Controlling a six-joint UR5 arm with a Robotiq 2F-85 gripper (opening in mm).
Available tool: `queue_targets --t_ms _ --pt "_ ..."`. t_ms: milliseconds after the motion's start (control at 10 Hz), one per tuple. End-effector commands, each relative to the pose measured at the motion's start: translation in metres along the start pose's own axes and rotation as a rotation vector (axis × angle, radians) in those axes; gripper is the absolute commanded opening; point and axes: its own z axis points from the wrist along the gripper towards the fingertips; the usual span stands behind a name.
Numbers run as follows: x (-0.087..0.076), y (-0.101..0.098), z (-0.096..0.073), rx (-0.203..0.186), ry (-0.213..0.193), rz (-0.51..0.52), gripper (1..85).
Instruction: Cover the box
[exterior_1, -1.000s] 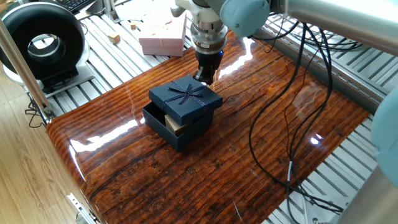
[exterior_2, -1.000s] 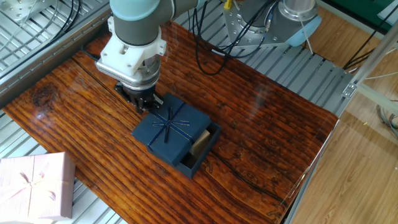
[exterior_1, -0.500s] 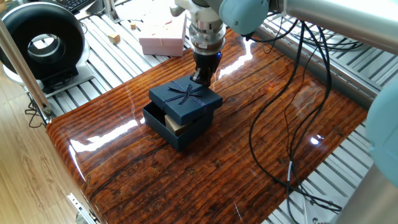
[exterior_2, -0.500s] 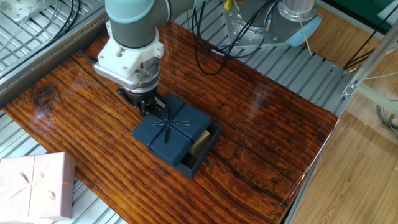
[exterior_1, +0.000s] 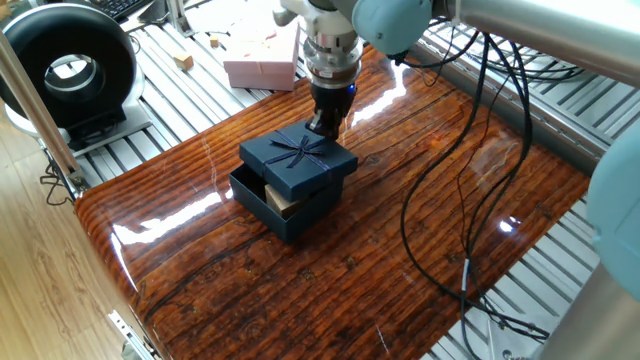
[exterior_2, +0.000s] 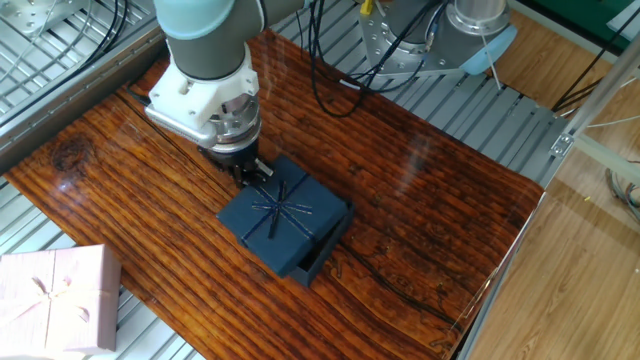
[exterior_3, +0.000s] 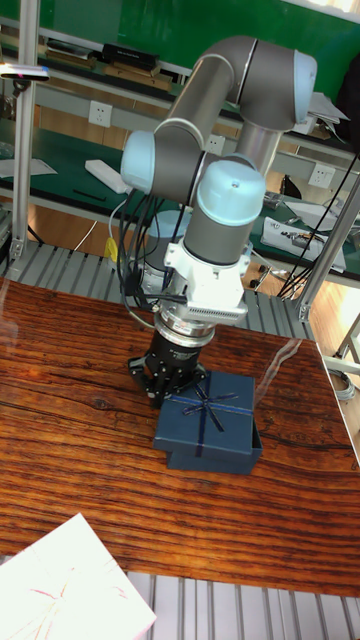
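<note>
The box (exterior_1: 285, 215) is a dark navy base in the middle of the wooden table. On it lies a navy lid (exterior_1: 298, 158) with a bow. In one fixed view the lid sits offset and a tan inside shows at the left. In the other fixed view the lid (exterior_2: 280, 212) covers nearly all of the box (exterior_2: 315, 262), leaving only a thin strip. My gripper (exterior_2: 250, 170) is shut, its tips against the lid's far edge. The tall fixed view shows my gripper (exterior_3: 165, 385) at the lid's (exterior_3: 208, 412) left corner, with the box (exterior_3: 215, 458) beneath.
A pale pink box (exterior_1: 262, 62) lies on the metal rails past the table's edge, and it shows too as the pink box (exterior_2: 55, 300). A black round device (exterior_1: 68, 70) stands at the far left. Black cables (exterior_1: 450, 200) hang over the table's right half.
In the other fixed view my gripper has moved along with the lid, which slid across the box until the tan inside no longer shows. One fixed view looks nearly unchanged.
</note>
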Motion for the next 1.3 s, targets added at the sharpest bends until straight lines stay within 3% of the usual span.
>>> queue_targets --t_ms 0,800,900,1000,1100,1200 --pt "0.001 0.013 -0.008 -0.039 0.020 0.018 11.7" --pt "-0.001 0.036 -0.027 -0.049 0.058 0.048 9.7" --pt "-0.006 0.030 -0.026 -0.028 0.038 0.028 9.7" --pt "-0.016 0.016 -0.025 0.025 0.002 -0.013 10.0" --pt "-0.026 -0.017 -0.028 0.150 -0.027 -0.095 10.3" --pt "-0.032 -0.029 -0.032 0.189 -0.049 -0.121 1.3"
